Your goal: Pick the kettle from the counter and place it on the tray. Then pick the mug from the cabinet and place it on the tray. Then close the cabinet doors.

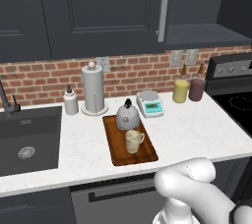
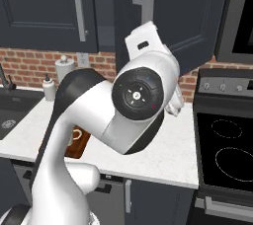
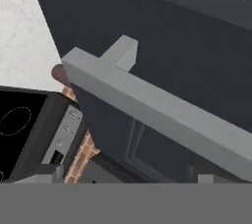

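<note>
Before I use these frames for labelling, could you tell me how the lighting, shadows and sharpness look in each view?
Left base view: flat, even light, soft shadows beside the kettle and mug, no glare. Right base view: the arm blocks much of the counter. Hand view: the door handle looms large, coarse and soft-edged.

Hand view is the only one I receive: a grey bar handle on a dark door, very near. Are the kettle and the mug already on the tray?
Observer: Yes. In the left base view the kettle and the mug both stand on the tray.
Operator: Is the other cabinet door shut?
Observer: The left door lies flush with the cabinet front, shut.
Operator: And the door in front of me?
Observer: The right base view shows this right door swung out from the wall, plainly open.
</note>
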Robot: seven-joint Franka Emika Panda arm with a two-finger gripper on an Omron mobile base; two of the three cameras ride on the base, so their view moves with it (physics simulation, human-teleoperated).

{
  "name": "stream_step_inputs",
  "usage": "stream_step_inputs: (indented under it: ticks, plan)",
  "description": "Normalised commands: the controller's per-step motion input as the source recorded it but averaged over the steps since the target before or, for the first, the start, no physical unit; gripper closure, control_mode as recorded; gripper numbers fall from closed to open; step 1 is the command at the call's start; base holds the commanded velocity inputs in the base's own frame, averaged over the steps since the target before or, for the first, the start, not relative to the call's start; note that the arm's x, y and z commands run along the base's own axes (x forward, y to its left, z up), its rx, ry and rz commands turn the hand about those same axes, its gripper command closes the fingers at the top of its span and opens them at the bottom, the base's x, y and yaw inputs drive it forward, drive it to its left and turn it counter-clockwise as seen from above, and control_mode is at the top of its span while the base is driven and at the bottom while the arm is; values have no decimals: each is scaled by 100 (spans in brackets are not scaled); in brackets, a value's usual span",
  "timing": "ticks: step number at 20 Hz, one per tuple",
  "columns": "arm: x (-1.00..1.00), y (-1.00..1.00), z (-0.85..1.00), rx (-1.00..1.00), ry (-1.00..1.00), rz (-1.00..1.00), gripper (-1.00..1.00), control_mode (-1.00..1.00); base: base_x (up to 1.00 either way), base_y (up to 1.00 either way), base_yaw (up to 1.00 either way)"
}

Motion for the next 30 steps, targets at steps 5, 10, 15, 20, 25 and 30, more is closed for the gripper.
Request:
stream_step_inputs:
  ticks: [5,10,15,20,25,30]
  plan:
    - [64,81,-20,-5,0,14,-100,-100,0,0,0]
    - [80,68,-11,0,0,14,-100,-100,0,0,0]
    - [98,44,-1,0,0,11,-100,-100,0,0,0]
    - [100,36,-1,0,1,4,-100,-100,0,0,0]
    - [100,16,-12,6,11,1,-100,-100,0,0,0]
    - [100,1,-20,0,17,0,-100,-100,0,0,0]
